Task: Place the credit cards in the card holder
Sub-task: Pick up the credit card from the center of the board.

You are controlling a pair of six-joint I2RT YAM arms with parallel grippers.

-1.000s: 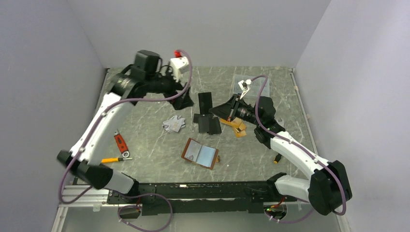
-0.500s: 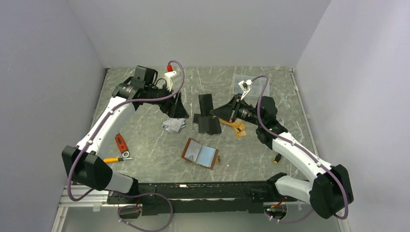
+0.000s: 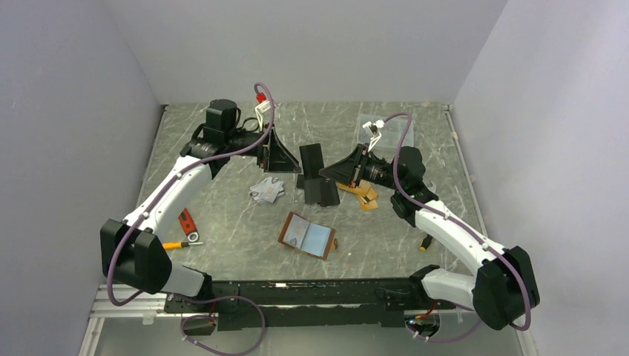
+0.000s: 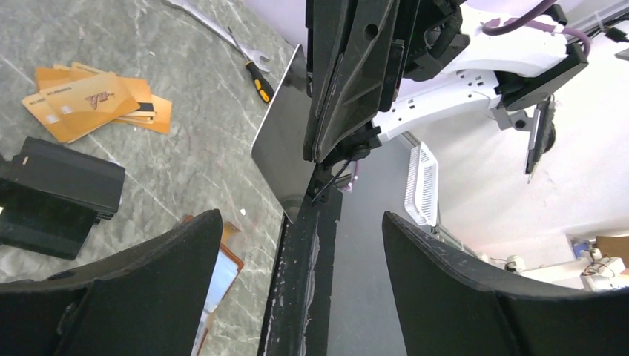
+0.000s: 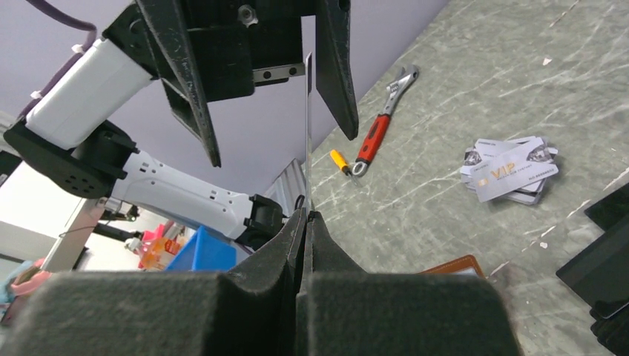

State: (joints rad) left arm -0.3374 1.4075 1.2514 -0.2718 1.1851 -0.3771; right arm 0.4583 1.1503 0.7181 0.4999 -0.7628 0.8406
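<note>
right gripper [image 5: 305, 216] pinches 1 black card [image 4: 285, 152] edge-up; left gripper [image 4: 298, 219] faces it, jaws wide. wallet [image 3: 307, 236] lies open on the table [image 3: 237, 226].

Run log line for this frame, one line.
right gripper: shut on black card | left gripper: open, facing card | card holder: open on table
</note>
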